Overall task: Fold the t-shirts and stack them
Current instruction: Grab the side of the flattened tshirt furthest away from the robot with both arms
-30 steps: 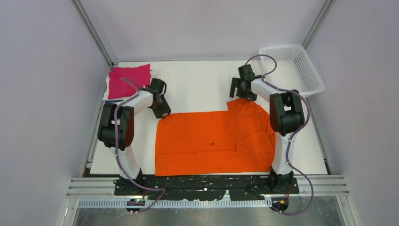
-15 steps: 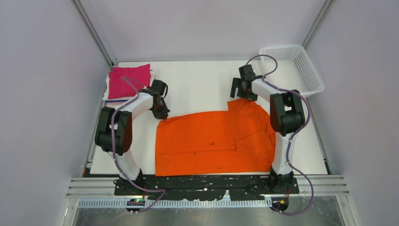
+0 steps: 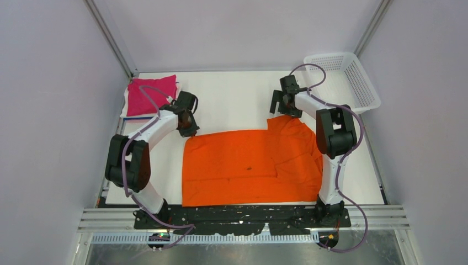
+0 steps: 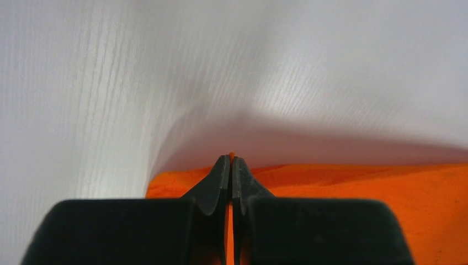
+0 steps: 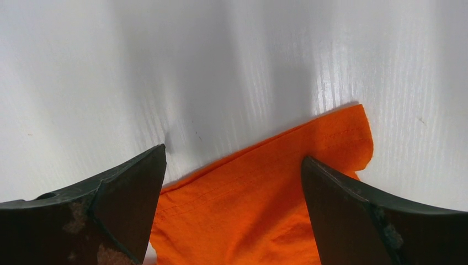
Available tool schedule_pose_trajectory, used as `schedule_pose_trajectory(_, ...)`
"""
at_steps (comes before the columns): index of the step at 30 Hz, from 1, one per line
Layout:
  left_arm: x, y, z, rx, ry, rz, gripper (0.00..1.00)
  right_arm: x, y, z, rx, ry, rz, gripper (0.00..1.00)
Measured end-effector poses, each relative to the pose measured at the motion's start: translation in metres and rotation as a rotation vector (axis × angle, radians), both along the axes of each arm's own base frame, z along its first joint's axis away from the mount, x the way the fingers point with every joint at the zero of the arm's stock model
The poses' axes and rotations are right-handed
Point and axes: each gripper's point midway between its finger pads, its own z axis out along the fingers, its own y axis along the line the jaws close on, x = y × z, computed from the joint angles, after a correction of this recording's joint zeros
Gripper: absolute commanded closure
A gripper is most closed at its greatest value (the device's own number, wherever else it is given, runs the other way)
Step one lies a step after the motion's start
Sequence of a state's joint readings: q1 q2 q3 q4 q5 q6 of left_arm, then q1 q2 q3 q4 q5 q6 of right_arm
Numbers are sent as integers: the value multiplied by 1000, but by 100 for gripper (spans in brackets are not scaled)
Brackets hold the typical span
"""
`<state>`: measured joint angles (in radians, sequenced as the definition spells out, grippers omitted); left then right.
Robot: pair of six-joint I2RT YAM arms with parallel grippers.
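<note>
Left gripper (image 4: pixel 230 160): fingers pinched together on far-left corner of bright orange cloth t-shirt (image 3: pixel 248 165) | right gripper (image 5: pixel 233 153): fingers wide apart over its far-right sleeve edge | orange shirt spread flat on white table (image 3: pixel 232 99) | magenta-pink cloth t-shirt (image 3: pixel 152 95) folded at table's far-left corner.

Bright, even light; blurred wrist foregrounds

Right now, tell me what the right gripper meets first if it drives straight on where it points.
Probably the orange t-shirt: its corner lies between the open fingers of the right gripper, white table just beyond. Depth is unclear, so it could land at the cloth's edge.
</note>
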<state>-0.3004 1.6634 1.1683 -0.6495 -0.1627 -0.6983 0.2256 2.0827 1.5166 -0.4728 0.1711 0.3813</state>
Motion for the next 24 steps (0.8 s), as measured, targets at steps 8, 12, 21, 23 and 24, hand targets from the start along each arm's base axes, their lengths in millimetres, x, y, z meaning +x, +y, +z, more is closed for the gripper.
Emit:
schedule_pose_trajectory(8, -3, 1, -2, 5, 8, 0, 100, 11, 8, 0, 37, -11, -4, 4)
schedule_pose_trajectory(12, -6, 2, -5, 7, 17, 0, 100, 25, 19, 3, 93, -40, 7, 5)
schedule_pose_trajectory(21, -9, 1, -8, 2, 25, -3, 100, 35, 25, 5, 132, -67, 1, 25)
schedule_pose_trajectory(23, -10, 2, -9, 2, 27, -4, 100, 33, 25, 4, 129, -63, -8, 32)
schedule_pose_trajectory(24, -10, 2, -9, 2, 29, -4, 100, 33, 24, 3, 126, -63, -14, 34)
